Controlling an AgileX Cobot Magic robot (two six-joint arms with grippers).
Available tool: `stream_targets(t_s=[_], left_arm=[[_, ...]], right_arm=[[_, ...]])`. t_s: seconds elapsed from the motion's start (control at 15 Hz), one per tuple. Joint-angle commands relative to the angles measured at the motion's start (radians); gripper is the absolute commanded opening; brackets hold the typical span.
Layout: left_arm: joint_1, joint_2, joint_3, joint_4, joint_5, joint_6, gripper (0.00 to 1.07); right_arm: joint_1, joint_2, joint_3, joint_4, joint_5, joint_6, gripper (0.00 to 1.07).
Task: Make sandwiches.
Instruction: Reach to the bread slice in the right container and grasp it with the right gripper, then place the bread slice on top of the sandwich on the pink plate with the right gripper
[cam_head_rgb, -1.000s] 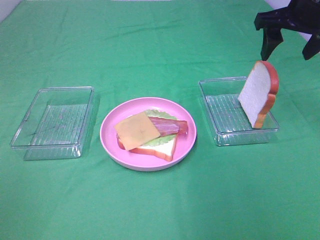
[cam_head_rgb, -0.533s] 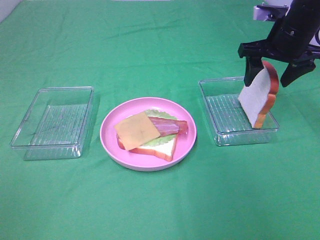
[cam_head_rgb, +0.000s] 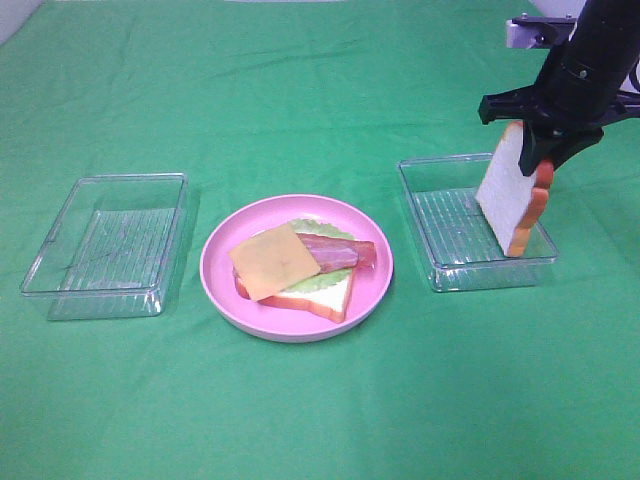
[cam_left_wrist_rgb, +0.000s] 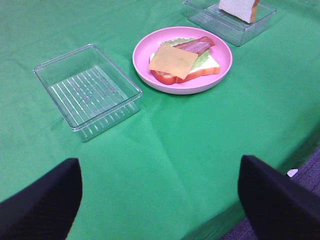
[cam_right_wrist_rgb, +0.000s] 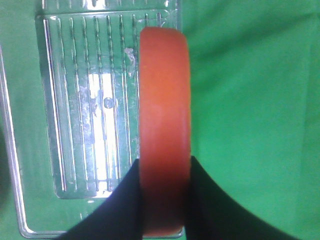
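Bread slice (cam_head_rgb: 511, 192) upright in right tray (cam_head_rgb: 450, 262), right gripper (cam_head_rgb: 541, 152) clamped on crust; lift straight, then lay flat over cheese (cam_head_rgb: 273, 261). Left gripper (cam_left_wrist_rgb: 160, 200) fingers apart, idle.

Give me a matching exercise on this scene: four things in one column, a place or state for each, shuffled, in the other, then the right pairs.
Things:
1. cheese square
2. upright bread slice
3. left tray
4. left gripper

Places or states:
A. pinched at its top edge by the right gripper
B. holds no food
C. on top of the stack on the pink plate
D. open, over bare cloth

Pairs: 1-C, 2-A, 3-B, 4-D
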Motion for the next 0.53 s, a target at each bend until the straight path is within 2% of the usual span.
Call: stream_targets(t_s=[0.07,0.27,0.53], left_arm=[[-0.007,-0.007,0.002,-0.006,-0.009,-0.002,0.80],[-0.007,-0.007,0.002,-0.006,-0.009,-0.002,0.80],[-0.007,-0.007,0.002,-0.006,-0.009,-0.002,0.80]], right_arm=[[-0.004,-0.001,0.006,-0.007,-0.009,-0.014,0.00],[-0.004,-0.055,0.006,0.025,-0.010,-0.014,0.00],[-0.003,-0.169,0.006,0.198,-0.018,-0.060,0.00]])
